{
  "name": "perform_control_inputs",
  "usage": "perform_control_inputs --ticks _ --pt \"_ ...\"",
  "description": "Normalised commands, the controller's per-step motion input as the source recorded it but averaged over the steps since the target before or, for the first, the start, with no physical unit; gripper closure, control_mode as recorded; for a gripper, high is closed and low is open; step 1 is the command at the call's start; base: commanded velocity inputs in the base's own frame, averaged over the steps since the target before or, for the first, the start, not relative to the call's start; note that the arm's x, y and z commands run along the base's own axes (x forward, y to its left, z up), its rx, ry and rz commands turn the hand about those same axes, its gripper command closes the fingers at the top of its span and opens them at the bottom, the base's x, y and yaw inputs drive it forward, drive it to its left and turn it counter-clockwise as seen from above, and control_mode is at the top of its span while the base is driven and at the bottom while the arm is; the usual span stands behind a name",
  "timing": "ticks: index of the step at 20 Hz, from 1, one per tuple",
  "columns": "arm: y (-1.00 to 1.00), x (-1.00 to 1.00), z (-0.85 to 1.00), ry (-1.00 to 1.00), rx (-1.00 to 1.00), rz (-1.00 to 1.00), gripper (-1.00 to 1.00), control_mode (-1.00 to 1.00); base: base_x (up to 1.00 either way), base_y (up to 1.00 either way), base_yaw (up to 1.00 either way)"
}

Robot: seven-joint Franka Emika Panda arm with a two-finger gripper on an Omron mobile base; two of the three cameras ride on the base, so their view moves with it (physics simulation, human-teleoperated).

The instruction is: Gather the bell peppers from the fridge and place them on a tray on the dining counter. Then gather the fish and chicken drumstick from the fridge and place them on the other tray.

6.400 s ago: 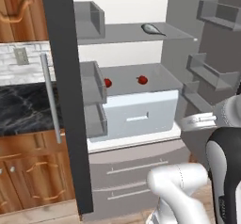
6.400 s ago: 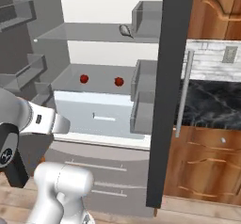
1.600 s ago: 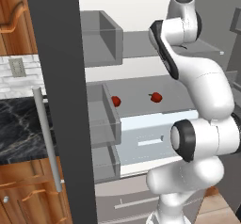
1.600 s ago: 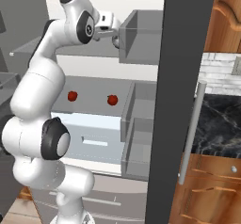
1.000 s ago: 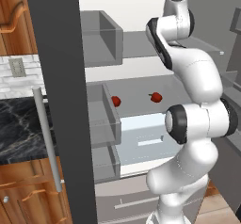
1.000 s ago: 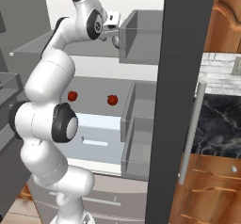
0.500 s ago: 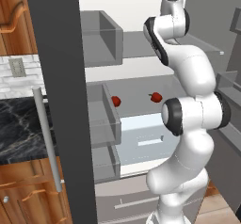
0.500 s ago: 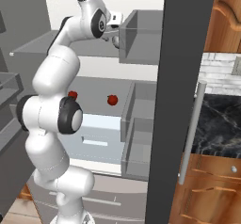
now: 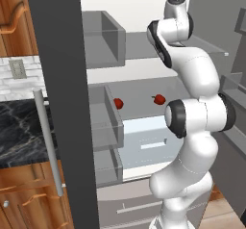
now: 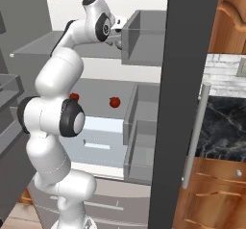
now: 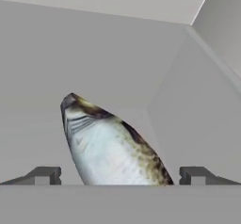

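The fish, silver-bellied with a mottled brown back, lies on the grey upper shelf of the fridge, and in the hand view it sits between the two dark fingertips of the gripper. The gripper stands spread wide, one tip on each side of the fish and apart from it, holding nothing. Below the fish's shelf, two red bell peppers rest well apart from each other on the shelf above the pale drawer, and beside the fridge stands the dark marble counter.
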Motion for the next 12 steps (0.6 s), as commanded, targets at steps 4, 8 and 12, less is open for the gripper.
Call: perform_control_inputs --ticks 4,8,12 --pt "-0.11 0.27 -0.14 0.00 0.00 0.00 -1.00 -1.00 0.00 0.00 0.00" --pt "-0.06 0.29 -0.14 0.00 0.00 0.00 -1.00 -1.00 0.00 0.00 0.00" --pt "-0.08 0.03 -0.04 0.00 0.00 0.00 -1.00 -1.00 0.00 0.00 0.00"
